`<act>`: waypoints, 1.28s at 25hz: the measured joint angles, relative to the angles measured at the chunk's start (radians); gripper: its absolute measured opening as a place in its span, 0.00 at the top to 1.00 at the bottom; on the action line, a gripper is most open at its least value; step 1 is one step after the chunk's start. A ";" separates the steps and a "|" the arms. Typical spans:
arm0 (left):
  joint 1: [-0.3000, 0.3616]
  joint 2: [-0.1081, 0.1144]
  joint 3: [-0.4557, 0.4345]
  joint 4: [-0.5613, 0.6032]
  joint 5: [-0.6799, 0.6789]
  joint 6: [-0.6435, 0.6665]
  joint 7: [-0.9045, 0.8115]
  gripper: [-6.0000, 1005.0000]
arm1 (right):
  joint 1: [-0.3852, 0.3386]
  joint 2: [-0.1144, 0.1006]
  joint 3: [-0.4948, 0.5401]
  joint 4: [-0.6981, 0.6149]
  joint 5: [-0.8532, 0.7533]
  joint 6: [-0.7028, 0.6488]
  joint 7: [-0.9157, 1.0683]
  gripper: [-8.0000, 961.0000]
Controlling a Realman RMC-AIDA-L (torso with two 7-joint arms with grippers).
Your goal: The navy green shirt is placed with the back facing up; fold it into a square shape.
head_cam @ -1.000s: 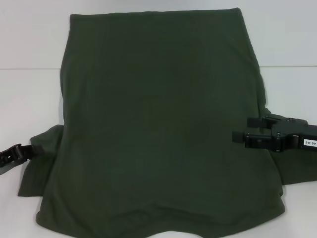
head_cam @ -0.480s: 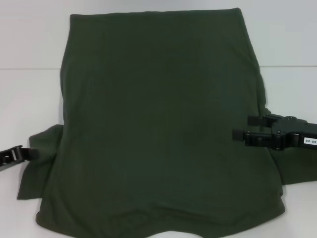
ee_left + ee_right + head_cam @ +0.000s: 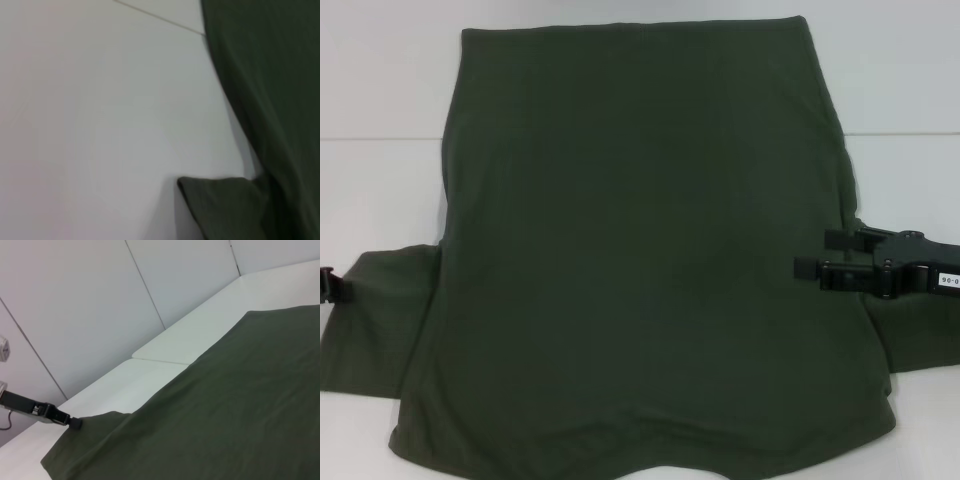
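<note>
Head view shows the large dark olive-green soft-fabric shirt (image 3: 650,260) spread flat across the white bench (image 3: 380,190), filling the frame's centre; the left end effector (image 3: 328,286) at mid-left edge pinches the sleeve; the right end effector (image 3: 812,256) hovers spread at mid-right; uneven pulling could skew the fold.

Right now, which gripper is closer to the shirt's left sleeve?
Left. The left gripper is at the outer edge of the olive green shirt's left sleeve, apparently pulling it outward. The right gripper is across the body, over the shirt's right side.
</note>
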 joint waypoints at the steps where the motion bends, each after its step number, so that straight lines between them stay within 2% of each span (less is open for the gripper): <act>1: -0.007 0.003 0.000 0.001 0.014 -0.002 -0.010 0.97 | 0.000 0.000 0.001 0.000 0.000 0.000 0.000 0.02; 5: -0.015 0.009 -0.001 0.013 0.060 -0.005 -0.041 0.96 | -0.002 -0.001 0.006 0.000 0.000 0.000 0.000 0.02; 17: 0.014 0.002 -0.018 0.036 0.072 -0.032 -0.062 0.94 | 0.001 -0.003 0.013 0.000 0.000 0.007 0.008 0.02; 24: -0.024 0.020 -0.014 0.040 0.146 -0.034 -0.093 0.93 | 0.004 -0.003 0.014 0.000 -0.003 0.012 0.015 0.02; 32: -0.046 0.028 -0.011 0.058 0.184 -0.034 -0.120 0.91 | 0.004 -0.003 0.014 0.000 -0.002 0.018 0.016 0.02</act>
